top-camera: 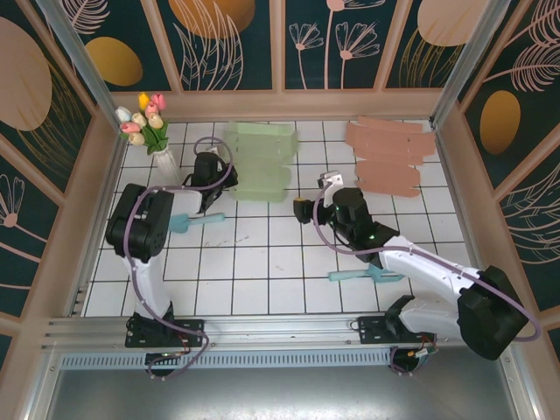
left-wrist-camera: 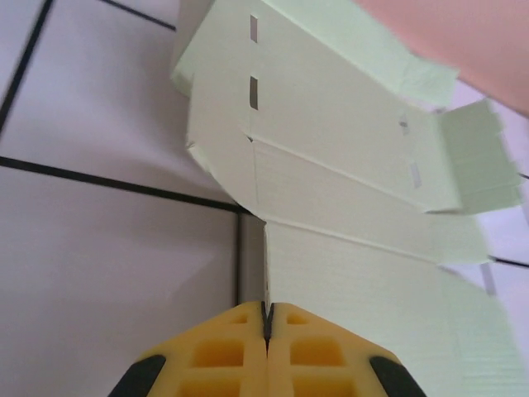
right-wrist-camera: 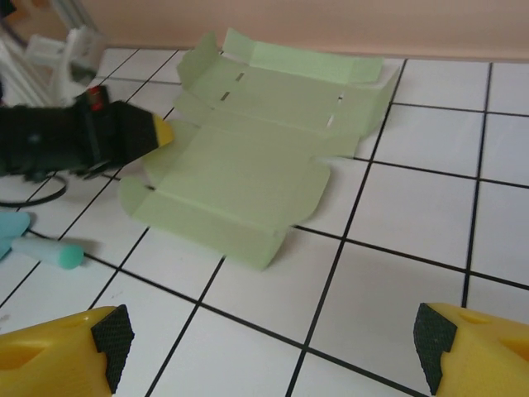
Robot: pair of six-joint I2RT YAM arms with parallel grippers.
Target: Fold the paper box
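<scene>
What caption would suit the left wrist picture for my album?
Left pincer shut on the edge of an unfolded green paper box.

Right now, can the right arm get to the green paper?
Probably yes. The right gripper is open and faces the green paper, with just bare tiles between them. The left gripper is shut on the paper's side edge, out of that path.
</scene>
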